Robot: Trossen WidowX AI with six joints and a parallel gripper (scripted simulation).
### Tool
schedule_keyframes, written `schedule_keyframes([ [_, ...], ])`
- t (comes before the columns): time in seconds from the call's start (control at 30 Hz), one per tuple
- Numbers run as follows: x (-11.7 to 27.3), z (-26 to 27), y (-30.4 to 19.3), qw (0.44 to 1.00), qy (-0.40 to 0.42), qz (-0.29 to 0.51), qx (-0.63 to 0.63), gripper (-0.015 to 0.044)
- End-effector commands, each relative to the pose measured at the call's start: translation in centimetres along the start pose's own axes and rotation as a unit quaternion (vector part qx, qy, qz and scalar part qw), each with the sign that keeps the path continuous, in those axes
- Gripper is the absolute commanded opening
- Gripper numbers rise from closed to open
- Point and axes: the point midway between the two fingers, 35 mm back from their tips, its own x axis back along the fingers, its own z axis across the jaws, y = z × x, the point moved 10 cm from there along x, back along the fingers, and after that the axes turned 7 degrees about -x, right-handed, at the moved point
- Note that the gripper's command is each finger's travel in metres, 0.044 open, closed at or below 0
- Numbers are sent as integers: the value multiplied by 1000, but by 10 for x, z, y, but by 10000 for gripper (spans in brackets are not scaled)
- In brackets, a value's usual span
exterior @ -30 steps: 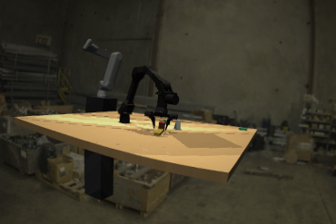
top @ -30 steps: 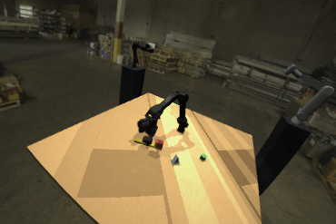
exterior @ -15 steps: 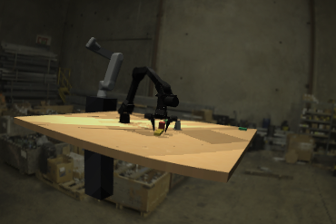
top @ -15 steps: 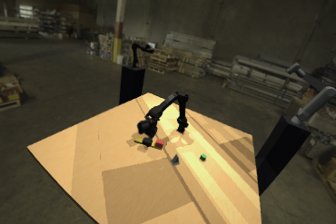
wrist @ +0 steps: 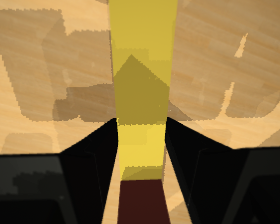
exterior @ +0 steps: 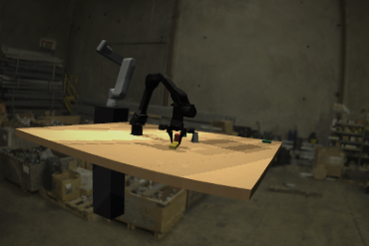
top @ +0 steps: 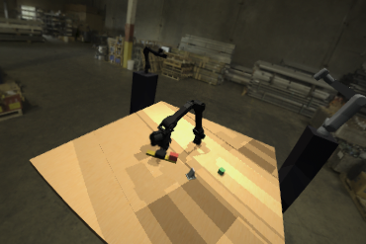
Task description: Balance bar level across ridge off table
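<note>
The gripper (top: 160, 153) (exterior: 175, 144) (wrist: 140, 123) pointed down over the yellow bar (top: 150, 153) (exterior: 173, 145) (wrist: 143, 90), its fingers closed in on it and grasping it by its long sides. In the wrist view one fingertip met each edge, and the bar ran lengthwise between them and out beyond the tips. It lay low at the table top; whether its underside touched the wood could not be told.

The red block (top: 173, 157) (exterior: 178, 137) (wrist: 142, 202) sat at one end of the bar, its dark face just behind the fingertips in the wrist view. Near that end, apart from the bar, stood the grey ridge (top: 191, 173) (exterior: 194, 136), with nothing across it. Farther off, on the other side of the ridge, was a small green block (top: 221, 171) (exterior: 266, 141).

The black arm (top: 183, 113) (exterior: 172, 89) arched above the wooden table (top: 89, 187) (exterior: 125, 160). Beyond the table's edge, a grey arm (top: 343, 114) (exterior: 125, 79) stood on a dark pedestal (top: 307, 167) (exterior: 109, 193).
</note>
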Motion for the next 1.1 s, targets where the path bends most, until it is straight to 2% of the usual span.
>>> schedule_keyframes([
  [0.0,0,0,0,1000,0,0,0,98],
  [0.07,0,0,0,1000,0,0,0,85],
  [0.17,4,1,0,1000,0,0,0,6],
  [0.2,6,1,1,1000,0,0,0,0],
  [1.07,72,5,3,1000,0,-2,-2,0],
])
